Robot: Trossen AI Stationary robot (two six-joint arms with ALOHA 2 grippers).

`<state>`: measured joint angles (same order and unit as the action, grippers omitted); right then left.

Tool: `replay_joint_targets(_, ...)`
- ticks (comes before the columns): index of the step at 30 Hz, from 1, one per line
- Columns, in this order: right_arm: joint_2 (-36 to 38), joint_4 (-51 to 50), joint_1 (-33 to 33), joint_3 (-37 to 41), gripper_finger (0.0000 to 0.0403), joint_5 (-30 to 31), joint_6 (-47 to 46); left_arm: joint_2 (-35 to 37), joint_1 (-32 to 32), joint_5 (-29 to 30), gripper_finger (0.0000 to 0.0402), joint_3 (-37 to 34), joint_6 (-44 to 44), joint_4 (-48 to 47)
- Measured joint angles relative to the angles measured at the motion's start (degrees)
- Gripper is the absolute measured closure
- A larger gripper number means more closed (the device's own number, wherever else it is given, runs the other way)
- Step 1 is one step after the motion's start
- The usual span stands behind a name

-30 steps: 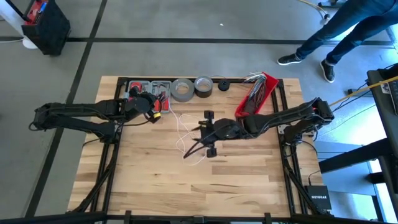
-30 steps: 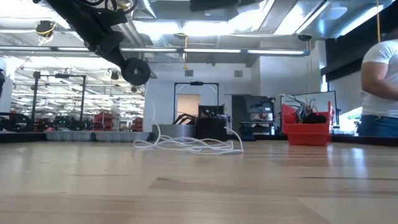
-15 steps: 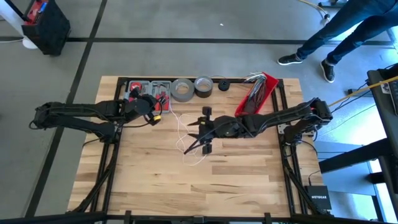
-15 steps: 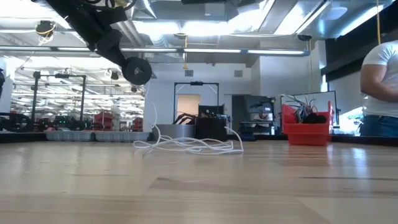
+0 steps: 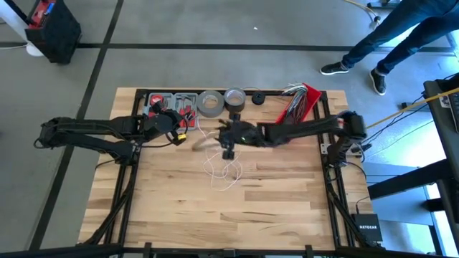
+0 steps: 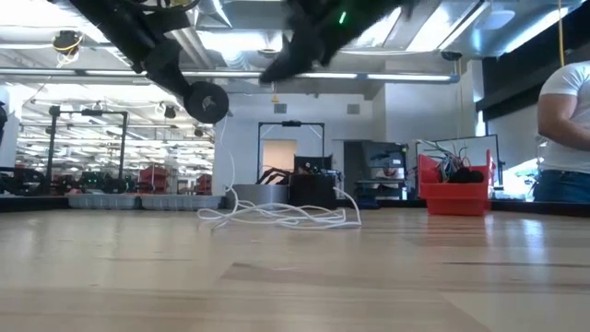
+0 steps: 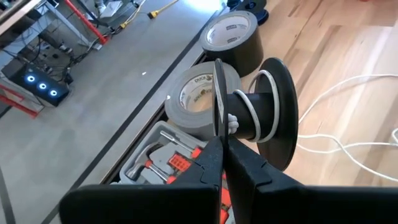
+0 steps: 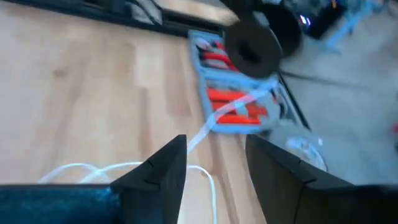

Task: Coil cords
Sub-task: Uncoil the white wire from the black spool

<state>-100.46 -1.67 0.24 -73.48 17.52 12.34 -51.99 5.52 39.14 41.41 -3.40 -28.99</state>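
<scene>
Since a second ago, my right gripper [image 5: 228,136] has swung from the middle of the table toward its far edge, and now hangs over the far end of the loose white cord [image 5: 224,172], fingers [image 8: 163,167] spread apart with nothing between them. Seen from my right wrist, a strand of that cord runs across the wood between those fingers toward the spool.

My left gripper [image 5: 179,132] is clenched on the rim of a black spool [image 7: 256,119], held in the air near the far left part of the table. A few turns of white cord sit on its hub.

Most of the cord lies in slack loops near the table's middle. Along the far edge stand a grey tape roll [image 5: 210,103], a black tape roll [image 5: 234,99] and a red bin [image 5: 295,107].
</scene>
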Motion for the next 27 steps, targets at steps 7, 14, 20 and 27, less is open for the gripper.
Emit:
replay_joint_targets(7, -9.1, 13.0, -6.2, 0.0, 0.0233, -7.3, -9.6, 0.0, -0.1, 0.0, 0.04, 0.0, 0.6, 1.7)
replay_joint_targets(14, -14.5, 21.1, -6.7, 0.1, 0.0233, -8.3, -12.2, 0.0, -2.3, -6.7, 0.04, 0.0, 2.4, 4.7)
replay_joint_targets(20, -14.8, 22.3, -6.7, 0.1, 0.0233, -8.1, -12.2, 0.0, -4.9, -9.0, 0.04, 0.0, 4.1, 8.1)
replay_joint_targets(27, -14.9, 21.9, -6.7, 0.1, 0.0246, -8.1, -12.2, 0.0, -6.4, -9.1, 0.04, 0.0, 5.4, 8.2)
